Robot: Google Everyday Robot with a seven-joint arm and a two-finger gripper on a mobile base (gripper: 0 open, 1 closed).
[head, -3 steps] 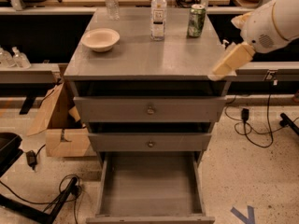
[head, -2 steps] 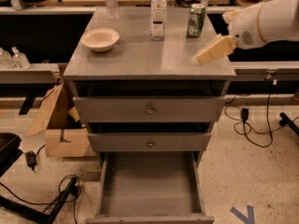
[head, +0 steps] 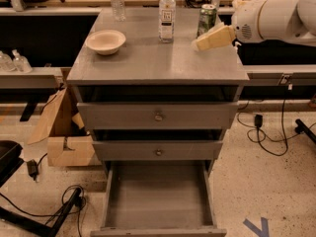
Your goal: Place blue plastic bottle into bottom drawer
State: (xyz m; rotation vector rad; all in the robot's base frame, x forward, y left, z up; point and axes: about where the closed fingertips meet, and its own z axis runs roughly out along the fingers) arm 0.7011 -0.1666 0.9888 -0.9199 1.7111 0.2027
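Observation:
The blue plastic bottle [head: 167,15], clear with a white cap and a white label, stands upright at the back of the grey cabinet top [head: 148,60]. A green drink can [head: 207,19] stands to its right. My gripper [head: 200,43], cream coloured, reaches in from the right on a white arm [head: 276,18]. It hovers over the top just in front of the can, right of the bottle and apart from it. The bottom drawer [head: 158,196] is pulled out and its grey inside is bare.
A white bowl [head: 105,41] sits at the left of the top. A ribbed clear bottle [head: 116,1] stands at the back left. The two upper drawers [head: 158,116] with round knobs are closed. A cardboard box [head: 64,132] and cables lie on the floor to the left.
My gripper and arm have moved left and toward the back of the cabinet top, from beyond its right edge to just in front of the can. Nothing else moved.

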